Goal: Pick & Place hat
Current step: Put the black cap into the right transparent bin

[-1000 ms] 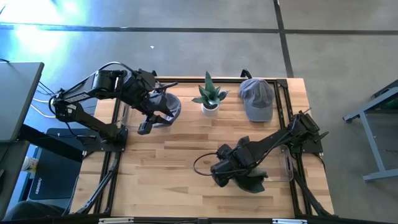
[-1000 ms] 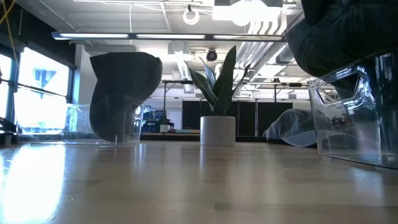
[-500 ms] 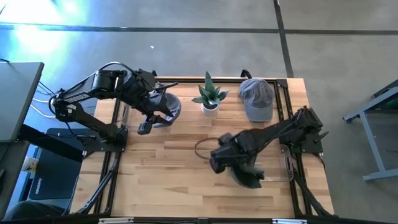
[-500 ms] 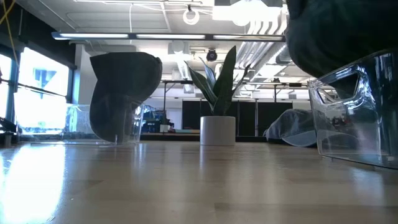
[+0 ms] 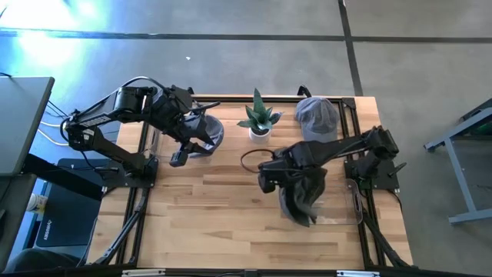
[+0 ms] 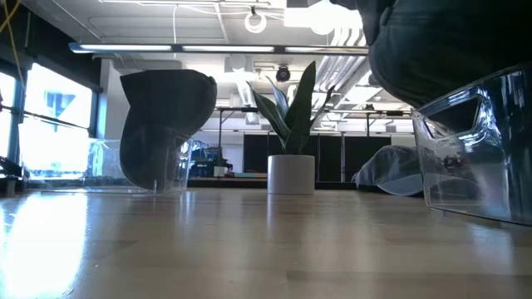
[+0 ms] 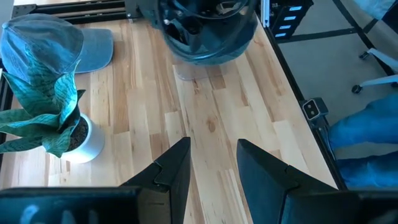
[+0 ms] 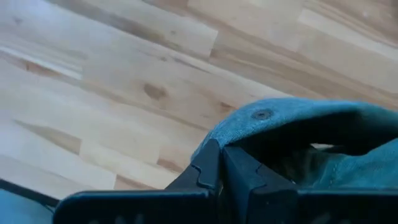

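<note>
While the right claw pinches a dark hat aloft — plant and grey cap beyond

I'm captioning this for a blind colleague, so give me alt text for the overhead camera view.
Seen from above, the right gripper holds a dark hat lifted over the wooden table, beside a clear bin. The left gripper waits near another dark hat, with a potted plant and a grey cap along the far edge.
</note>
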Controlling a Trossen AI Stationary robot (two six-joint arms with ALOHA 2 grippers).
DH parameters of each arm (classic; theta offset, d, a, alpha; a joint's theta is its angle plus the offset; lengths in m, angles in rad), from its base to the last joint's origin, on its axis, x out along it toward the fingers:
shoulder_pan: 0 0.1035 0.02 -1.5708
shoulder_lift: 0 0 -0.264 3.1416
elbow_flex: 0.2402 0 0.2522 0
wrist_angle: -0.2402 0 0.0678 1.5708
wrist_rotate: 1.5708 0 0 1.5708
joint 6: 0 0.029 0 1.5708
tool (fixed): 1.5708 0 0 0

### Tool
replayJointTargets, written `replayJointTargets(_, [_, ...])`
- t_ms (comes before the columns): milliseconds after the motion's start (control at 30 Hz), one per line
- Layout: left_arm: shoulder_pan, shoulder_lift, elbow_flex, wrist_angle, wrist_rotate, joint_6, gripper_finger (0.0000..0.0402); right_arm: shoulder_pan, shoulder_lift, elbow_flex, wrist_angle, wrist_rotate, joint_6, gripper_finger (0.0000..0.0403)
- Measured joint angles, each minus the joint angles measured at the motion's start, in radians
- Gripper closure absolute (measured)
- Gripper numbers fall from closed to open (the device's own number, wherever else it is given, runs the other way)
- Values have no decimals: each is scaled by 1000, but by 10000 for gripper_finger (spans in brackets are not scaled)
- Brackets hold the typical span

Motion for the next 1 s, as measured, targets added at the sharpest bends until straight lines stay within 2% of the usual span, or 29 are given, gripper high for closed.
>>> replayJointTargets(300, [0,0,0,3,0,0,276,-37,-1,0,30,-114,-92,356])
replayJointTargets(567, [0,0,0,3,0,1,276,-38,-50,-1,60,-106,-125,244])
replayJointTargets(667, [0,0,0,4,1,1,276,-38,-105,-1,69,-85,-80,206])
replayJointTargets(767, [0,0,0,4,0,2,276,-32,-159,-1,65,-85,-8,186])
replayJointTargets(1000, [0,0,0,6,-1,2,276,61,-197,0,-60,-88,242,185])
